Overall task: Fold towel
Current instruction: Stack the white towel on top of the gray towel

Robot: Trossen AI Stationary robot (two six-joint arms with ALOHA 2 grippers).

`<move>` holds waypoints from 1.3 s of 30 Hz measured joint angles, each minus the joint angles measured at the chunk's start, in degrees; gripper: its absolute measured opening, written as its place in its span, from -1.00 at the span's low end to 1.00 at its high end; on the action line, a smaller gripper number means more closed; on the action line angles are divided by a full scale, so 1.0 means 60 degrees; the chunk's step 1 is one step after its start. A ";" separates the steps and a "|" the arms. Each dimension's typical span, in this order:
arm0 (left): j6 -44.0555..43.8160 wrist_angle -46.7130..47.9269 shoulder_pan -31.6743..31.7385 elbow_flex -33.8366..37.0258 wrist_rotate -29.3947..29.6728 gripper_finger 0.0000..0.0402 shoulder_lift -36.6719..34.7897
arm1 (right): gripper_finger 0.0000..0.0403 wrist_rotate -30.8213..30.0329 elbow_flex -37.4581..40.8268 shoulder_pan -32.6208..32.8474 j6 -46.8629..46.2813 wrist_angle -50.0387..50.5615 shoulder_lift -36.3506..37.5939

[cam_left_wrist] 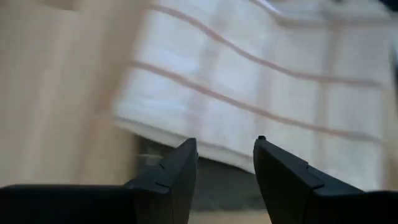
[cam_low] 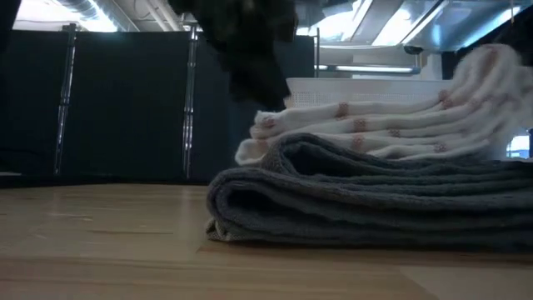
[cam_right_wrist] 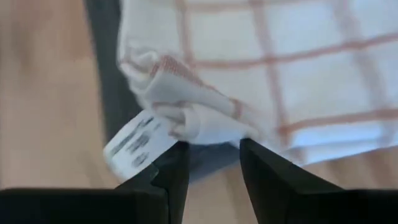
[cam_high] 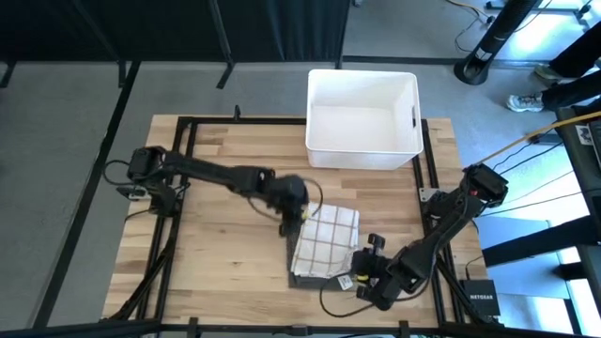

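Observation:
A white towel with red checks lies folded on a folded grey towel near the table's front edge. My left gripper hovers open over the white towel's left edge, with nothing between its fingers. At the towel's near right corner, my right gripper is shut on the bunched cloth. In the low view the white layers rest on the grey fold and rise at their right end. My right gripper pinches the white towel's bunched near right corner, beside its label, at its fingers' free ends. Several layers are gathered there. The fingers slant down from the near right. That corner is raised, and the remainder of the towel lies on the grey towel.
A white plastic bin stands at the table's far edge, behind the towels. Bare wood lies to the left of the towels. A black frame runs along the table's sides.

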State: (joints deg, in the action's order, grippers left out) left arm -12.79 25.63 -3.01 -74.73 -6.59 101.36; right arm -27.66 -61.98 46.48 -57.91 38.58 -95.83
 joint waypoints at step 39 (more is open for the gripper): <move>-0.0289 -0.3250 0.1508 0.1234 -0.2444 -0.39 0.1432 | -0.29 -0.2802 0.1133 0.0498 -0.0310 -0.1441 -0.0004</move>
State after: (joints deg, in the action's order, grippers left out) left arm -14.52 6.13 6.04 -67.33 -21.26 109.95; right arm -44.47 -55.18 49.47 -59.77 29.93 -95.85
